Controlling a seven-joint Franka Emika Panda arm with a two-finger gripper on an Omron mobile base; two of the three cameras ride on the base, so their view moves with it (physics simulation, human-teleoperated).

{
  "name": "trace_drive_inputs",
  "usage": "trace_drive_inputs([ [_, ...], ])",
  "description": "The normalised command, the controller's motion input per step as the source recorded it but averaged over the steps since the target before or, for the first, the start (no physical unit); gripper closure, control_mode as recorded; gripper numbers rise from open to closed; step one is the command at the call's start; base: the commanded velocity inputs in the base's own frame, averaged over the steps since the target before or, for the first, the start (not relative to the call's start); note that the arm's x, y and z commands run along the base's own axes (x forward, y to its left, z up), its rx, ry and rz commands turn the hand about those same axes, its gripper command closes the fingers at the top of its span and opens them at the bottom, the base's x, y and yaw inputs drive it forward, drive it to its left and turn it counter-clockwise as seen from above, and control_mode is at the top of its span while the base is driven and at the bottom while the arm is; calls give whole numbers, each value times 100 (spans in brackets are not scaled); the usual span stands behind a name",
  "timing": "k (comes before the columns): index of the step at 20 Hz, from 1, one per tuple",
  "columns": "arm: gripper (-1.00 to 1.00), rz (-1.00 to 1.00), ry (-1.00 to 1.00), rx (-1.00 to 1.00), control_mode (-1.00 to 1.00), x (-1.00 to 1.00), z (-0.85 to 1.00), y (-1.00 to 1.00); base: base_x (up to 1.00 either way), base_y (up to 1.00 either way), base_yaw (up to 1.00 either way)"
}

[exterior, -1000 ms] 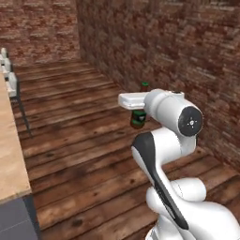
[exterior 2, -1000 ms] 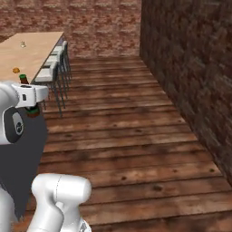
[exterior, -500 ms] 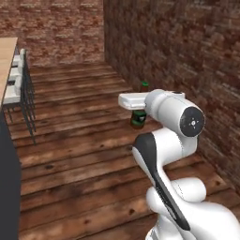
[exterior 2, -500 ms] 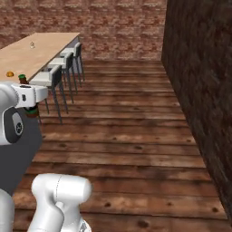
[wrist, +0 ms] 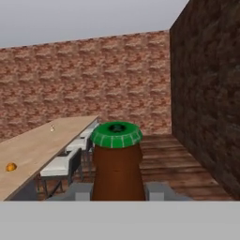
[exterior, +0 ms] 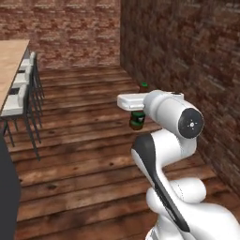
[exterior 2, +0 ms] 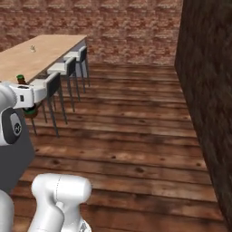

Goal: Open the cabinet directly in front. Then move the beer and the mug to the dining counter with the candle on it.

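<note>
Beer [wrist: 116, 164] stands upright, clamped between the tool's [wrist: 117, 191] fingers.

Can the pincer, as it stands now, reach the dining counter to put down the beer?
Probably not yet. The pincer holds the beer above open floor; the dining counter lies farther ahead, behind its stools. The base should drive closer.
</note>
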Motion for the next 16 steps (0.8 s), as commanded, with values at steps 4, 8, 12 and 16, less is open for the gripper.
trace_drive_inputs([
  [4,100,0,0,0,100,0,0,0,100,-43,16],
  [8,100,0,0,0,100,0,0,0,100,-60,8],
  [12,100,0,0,0,100,0,0,0,100,-78,1],
  [16,100,0,0,0,100,0,0,0,100,-51,6],
])
